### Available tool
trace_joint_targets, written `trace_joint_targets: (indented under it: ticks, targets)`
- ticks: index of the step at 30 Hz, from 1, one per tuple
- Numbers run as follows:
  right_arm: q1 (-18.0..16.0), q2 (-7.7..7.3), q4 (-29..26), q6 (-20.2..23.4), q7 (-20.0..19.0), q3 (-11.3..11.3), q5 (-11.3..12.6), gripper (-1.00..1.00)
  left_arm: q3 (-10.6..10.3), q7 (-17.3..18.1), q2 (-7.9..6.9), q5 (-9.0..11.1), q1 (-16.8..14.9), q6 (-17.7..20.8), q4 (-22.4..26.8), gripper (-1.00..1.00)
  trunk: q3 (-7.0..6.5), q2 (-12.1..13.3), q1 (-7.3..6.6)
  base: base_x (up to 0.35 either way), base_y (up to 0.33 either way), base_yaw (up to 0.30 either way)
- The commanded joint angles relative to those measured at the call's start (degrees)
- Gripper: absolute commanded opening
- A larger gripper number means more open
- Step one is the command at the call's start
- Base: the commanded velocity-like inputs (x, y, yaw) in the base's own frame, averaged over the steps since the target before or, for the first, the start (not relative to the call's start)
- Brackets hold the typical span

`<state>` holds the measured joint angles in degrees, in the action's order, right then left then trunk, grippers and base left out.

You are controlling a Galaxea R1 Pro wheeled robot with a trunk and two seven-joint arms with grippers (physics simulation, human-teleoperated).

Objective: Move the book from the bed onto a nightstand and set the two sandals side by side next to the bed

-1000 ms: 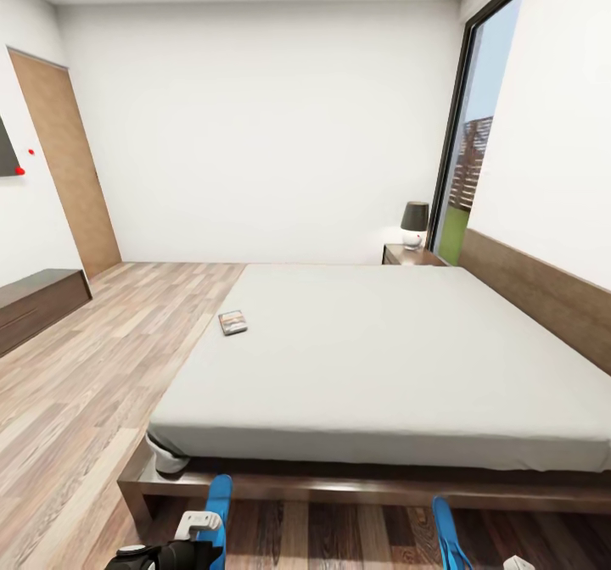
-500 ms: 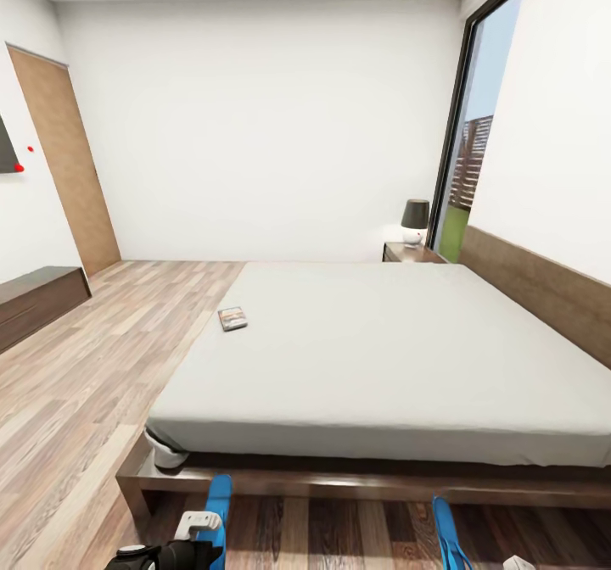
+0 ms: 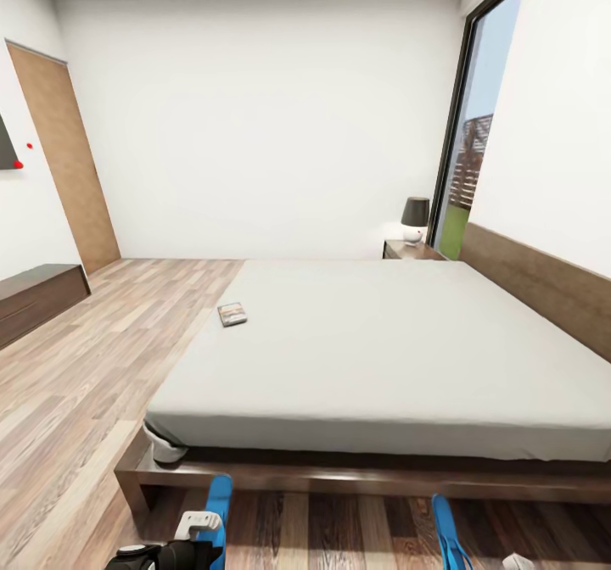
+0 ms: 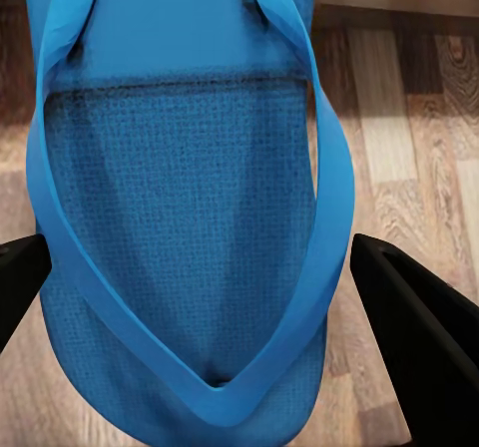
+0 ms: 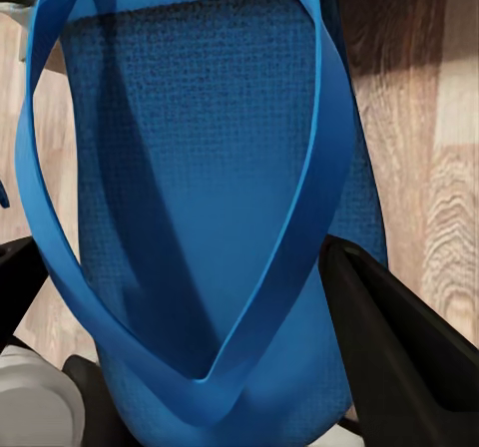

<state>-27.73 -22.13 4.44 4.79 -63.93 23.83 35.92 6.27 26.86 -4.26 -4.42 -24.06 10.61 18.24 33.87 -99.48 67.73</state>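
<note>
The large low bed with dark wood frame and pale grey mattress [image 3: 382, 358] spans the middle and right of the room, its near frame rail blocking the way ahead. Its mattress top is open apart from a small light-coloured paperback book [image 3: 232, 314] near the left edge. Left of the bed, brown wood-plank floor [image 3: 93, 358] runs far to the wall, bounded at left by a low dark wooden cabinet [image 3: 38, 298]. At the far right, a dark wooden nightstand [image 3: 410, 250] carries a dark-shaded lamp [image 3: 415, 219].
</note>
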Motion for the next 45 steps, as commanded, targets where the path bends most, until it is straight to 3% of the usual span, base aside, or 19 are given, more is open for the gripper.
trace_joint_targets:
  ticks: [1,33,35,37,38,40,43,45]
  targets:
    - [-0.09,0.00,0.13,0.57,-0.23,0.32,0.64,-1.00,0.50,0.39,0.04,-0.42,-0.02,0.44,0.12,-1.00,0.24,-0.45,0.22,0.000,0.000,0.000]
    - [-0.08,-0.03,0.06,1.59,-0.82,-0.35,0.94,-1.00,0.57,0.39,0.04,-0.41,-0.02,0.46,0.13,-1.00,5.99,-13.28,7.25,0.000,0.000,0.000]
    - [-0.16,-0.17,-0.15,3.66,-0.99,-0.56,1.02,-1.00,0.58,0.39,0.04,-0.41,-0.02,0.46,0.13,-1.00,6.35,-14.08,7.69,0.000,0.000,0.000]
    - [-0.30,-0.47,-1.51,8.41,-1.06,-0.65,1.06,-1.00,0.59,0.39,0.04,-0.41,-0.02,0.45,0.13,-1.00,6.71,-14.89,8.13,0.000,0.000,0.000]
    - [-0.35,-1.21,-4.15,13.49,-1.09,-0.68,1.07,-1.00,0.59,0.39,0.04,-0.41,-0.02,0.46,0.13,-1.00,6.89,-15.29,8.35,0.000,0.000,0.000]
    - [-0.38,-2.51,-8.40,19.10,-1.10,-0.70,1.10,-1.00,0.59,0.39,0.04,-0.41,-0.02,0.46,0.13,-1.00,7.25,-16.09,8.79,0.000,0.000,0.000]
    - [-0.39,-4.95,-13.69,25.21,-1.19,-0.76,1.26,-1.00,0.59,0.39,0.04,-0.41,-0.02,0.45,0.13,-1.00,7.78,-17.29,9.45,0.000,0.000,0.000]
    - [-0.40,-7.56,-16.12,29.02,-1.26,-0.74,2.62,-1.00,0.59,0.39,0.04,-0.41,-0.02,0.46,0.13,-1.00,8.14,-18.09,9.89,0.000,0.000,0.000]
